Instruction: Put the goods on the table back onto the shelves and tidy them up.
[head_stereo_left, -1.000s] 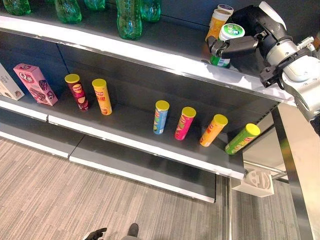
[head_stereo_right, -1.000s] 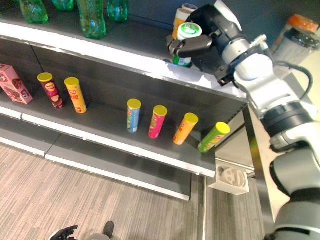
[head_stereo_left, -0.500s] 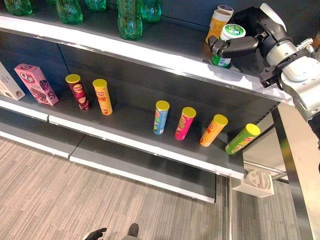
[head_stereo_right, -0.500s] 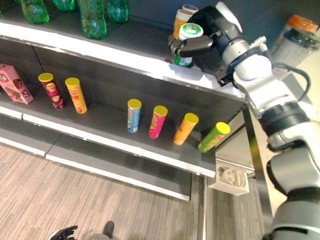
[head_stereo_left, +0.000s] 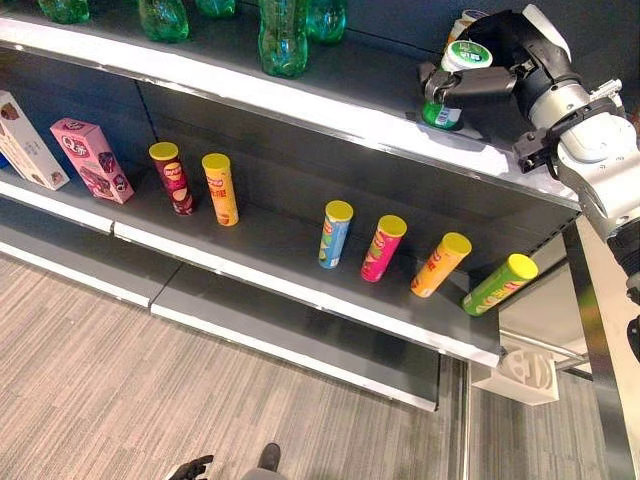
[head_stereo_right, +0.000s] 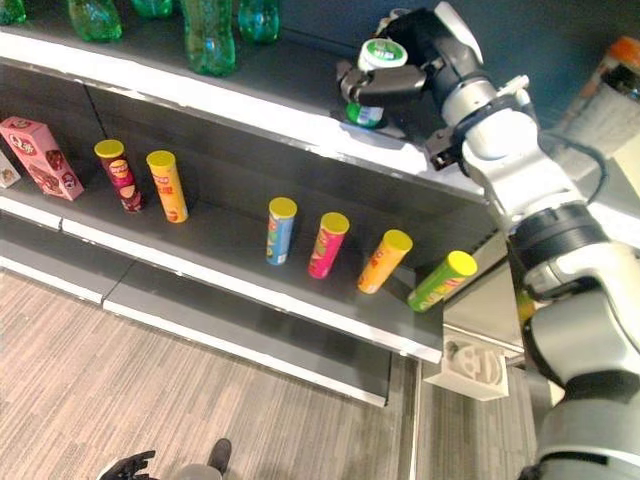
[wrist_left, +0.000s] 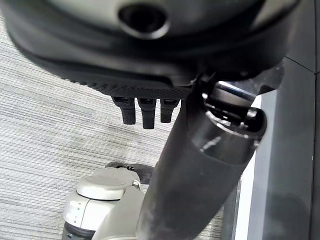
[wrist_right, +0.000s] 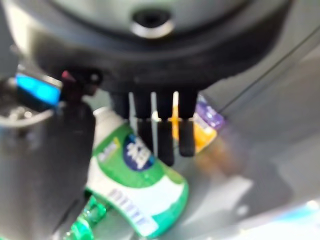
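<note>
- Left eye view has the right hand (head_stereo_left: 487, 62) up at the top shelf (head_stereo_left: 330, 105), fingers and thumb curled round a green cup (head_stereo_left: 452, 85) with a white lid.
- Cup sits upright in the grasp, its base at or just above the shelf surface; I cannot tell whether it touches.
- Just behind the hand, further back on the same shelf, stands an orange cup (head_stereo_right: 384, 22), mostly hidden by the fingers.
- Right wrist view shows the fingers (wrist_right: 162, 135) reaching over the green cup's side, thumb on the opposite side, and the orange cup (wrist_right: 202, 127) just past the fingertips.
- Well to the hand's left along that shelf stand green bottles (head_stereo_left: 285, 38).
- Below the hand, on the next shelf down, a row of tall cans: a green can (head_stereo_left: 498, 285) leaning most, almost under the hand, then an orange can (head_stereo_left: 440, 264), a pink can (head_stereo_left: 384, 248) and a blue can (head_stereo_left: 334, 234), each further left.
- Further left still, a yellow can (head_stereo_left: 220, 188) and a dark red can (head_stereo_left: 171, 177) stand close together, apart from the other four.
- Beyond them, far from the hand, a pink box (head_stereo_left: 92, 159) and a white box (head_stereo_left: 26, 140) stand tilted.
- Left hand (wrist_left: 145, 107) hangs low over the floor (head_stereo_left: 120, 380), fingers relaxed and holding nothing.
</note>
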